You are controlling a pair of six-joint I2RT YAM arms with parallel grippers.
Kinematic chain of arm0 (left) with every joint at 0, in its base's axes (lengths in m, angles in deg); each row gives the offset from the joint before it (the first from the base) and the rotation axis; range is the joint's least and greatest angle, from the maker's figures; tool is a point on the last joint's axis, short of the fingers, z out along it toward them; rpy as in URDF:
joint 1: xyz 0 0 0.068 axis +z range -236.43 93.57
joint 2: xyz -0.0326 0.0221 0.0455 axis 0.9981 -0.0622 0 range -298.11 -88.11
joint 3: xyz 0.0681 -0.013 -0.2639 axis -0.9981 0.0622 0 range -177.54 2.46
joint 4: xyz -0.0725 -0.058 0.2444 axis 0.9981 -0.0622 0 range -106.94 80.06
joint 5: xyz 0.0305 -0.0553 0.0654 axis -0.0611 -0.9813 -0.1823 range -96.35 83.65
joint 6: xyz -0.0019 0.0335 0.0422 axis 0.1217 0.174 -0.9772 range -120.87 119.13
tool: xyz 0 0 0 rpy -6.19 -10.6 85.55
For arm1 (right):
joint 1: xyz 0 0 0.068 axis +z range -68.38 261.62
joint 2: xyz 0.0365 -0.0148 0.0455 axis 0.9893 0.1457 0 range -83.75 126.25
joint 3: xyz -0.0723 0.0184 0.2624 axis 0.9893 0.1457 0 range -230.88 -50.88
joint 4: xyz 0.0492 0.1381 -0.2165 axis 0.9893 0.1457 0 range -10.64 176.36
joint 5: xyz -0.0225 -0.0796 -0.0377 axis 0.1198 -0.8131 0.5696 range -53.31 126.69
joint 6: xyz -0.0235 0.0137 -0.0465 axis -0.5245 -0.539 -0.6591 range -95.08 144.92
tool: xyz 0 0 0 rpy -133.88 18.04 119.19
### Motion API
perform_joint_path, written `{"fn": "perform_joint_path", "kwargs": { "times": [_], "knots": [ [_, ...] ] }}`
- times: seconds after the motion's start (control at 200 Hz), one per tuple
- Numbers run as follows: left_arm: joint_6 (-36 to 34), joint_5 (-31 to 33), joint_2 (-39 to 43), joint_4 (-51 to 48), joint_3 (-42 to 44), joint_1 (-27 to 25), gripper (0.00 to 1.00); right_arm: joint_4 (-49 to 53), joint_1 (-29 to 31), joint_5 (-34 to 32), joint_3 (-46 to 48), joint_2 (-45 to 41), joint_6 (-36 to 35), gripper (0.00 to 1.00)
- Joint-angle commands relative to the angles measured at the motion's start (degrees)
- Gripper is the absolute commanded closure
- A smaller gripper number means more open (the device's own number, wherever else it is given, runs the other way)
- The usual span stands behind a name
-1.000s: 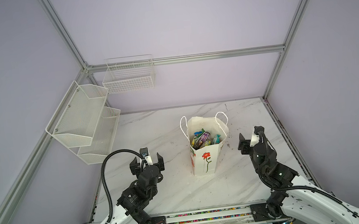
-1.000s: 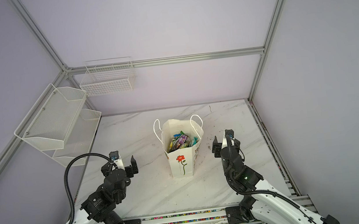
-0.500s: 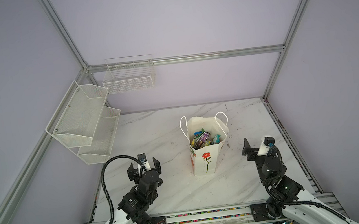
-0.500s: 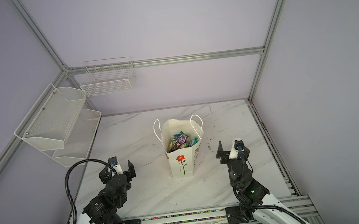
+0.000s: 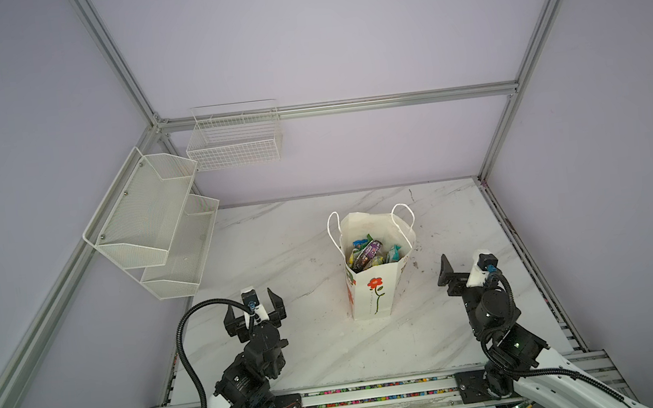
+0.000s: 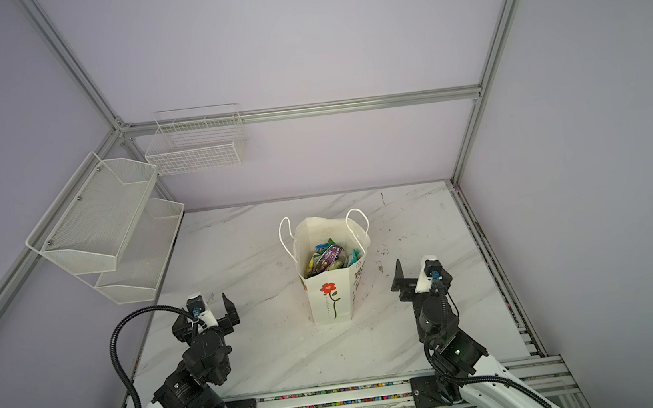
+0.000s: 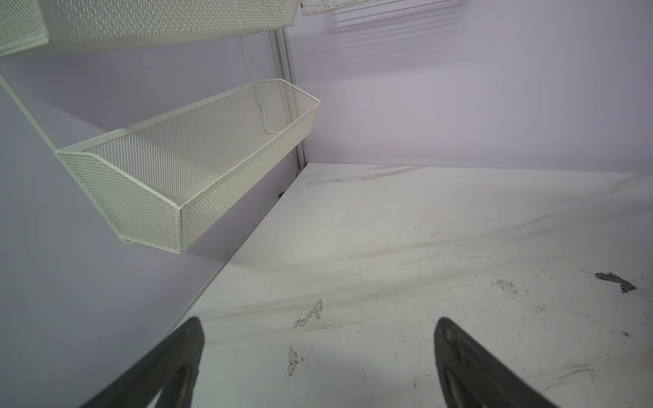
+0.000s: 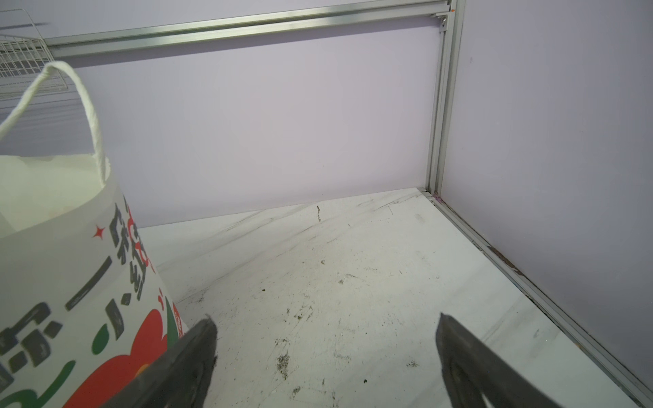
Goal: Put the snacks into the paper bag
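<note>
The paper bag (image 5: 372, 292) (image 6: 329, 297) stands upright mid-table, white with a red flower print and cord handles. Several glossy snacks (image 5: 370, 252) (image 6: 329, 257) lie inside its open mouth. My left gripper (image 5: 252, 305) (image 6: 203, 313) hovers open and empty near the table's front left, well apart from the bag. My right gripper (image 5: 466, 270) (image 6: 420, 276) is open and empty just right of the bag. In the left wrist view the gripper (image 7: 318, 328) frames only bare marble. In the right wrist view the gripper (image 8: 323, 325) frames bare table, with the bag's printed side (image 8: 63, 282) next to one finger.
Two tiered white mesh shelves (image 5: 152, 229) (image 7: 183, 169) hang on the left wall and a white wire basket (image 5: 234, 140) on the back wall. Aluminium frame posts (image 8: 441, 106) mark the corners. A metal rail (image 5: 359, 394) runs along the table's front edge.
Both arms have drawn back toward the front of the table. The right gripper has moved away from the bag and stands a little wider open.
</note>
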Motion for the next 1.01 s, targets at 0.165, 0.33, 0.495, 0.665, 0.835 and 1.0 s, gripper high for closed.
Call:
{"fn": "perform_joint_path", "kwargs": {
  "times": [0.165,0.33,0.495,0.665,0.835,1.0],
  "knots": [
    [0.7,2.54,-0.76,4.49,5.53,0.11,0.0,-3.57,-0.12,-1.29,2.83,-3.79,-0.95,0.03],
    [-0.27,-0.37,0.78,3.19,5.56,-0.03,0.0,-5.07,-0.17,0.32,4.95,-5.75,-1.88,0.03],
    [-0.23,1.4,3.73,4.04,6.7,0.06,0.0,-5.61,-0.12,-1.76,4.92,-5.29,-1.5,0.03],
    [-4.42,1.71,9.82,8.87,9.94,0.02,0.0,-10.47,-0.12,-4.85,6.53,-5.22,-3.45,0.03],
    [-8.24,0.78,16.3,12.02,12.79,0.1,0.0,-16.67,-0.12,-7.09,8.66,-4.81,-6.18,0.03],
    [-9.61,0.45,17.7,14.29,14.0,0.26,0.0,-23.21,-0.12,-8.09,9.98,-1.74,-7.79,0.03]
  ]
}}
